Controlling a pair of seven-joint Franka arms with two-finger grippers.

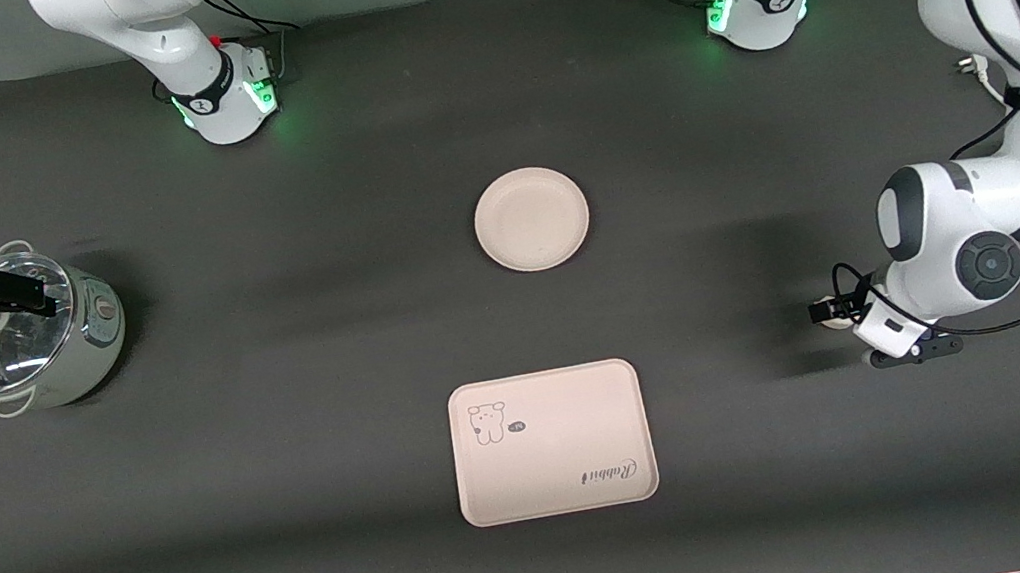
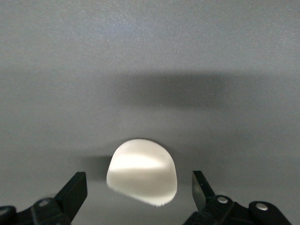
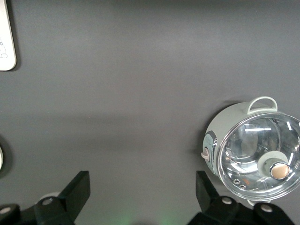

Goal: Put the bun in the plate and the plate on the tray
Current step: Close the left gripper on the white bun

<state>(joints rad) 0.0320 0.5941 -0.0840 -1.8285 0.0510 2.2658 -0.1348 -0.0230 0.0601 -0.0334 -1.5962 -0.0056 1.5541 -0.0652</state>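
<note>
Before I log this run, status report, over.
Left gripper open, low around the bun, not closed on it. Right gripper open, waiting over the cooker. Plate empty, off the tray. Nothing in the way.

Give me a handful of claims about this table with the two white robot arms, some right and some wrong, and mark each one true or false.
1. The small off-white half-round bun lies on the round cream-white plate. False: the plate holds nothing; the bun sits on the dark table between the left claw's open fingers.
2. The plate is on the cream-white rectangular rabbit tray. False: it lies apart, farther from the front camera.
3. The right claw is open over a glass-lidded pot. True.
4. The tray carries a rabbit drawing. True.
</note>
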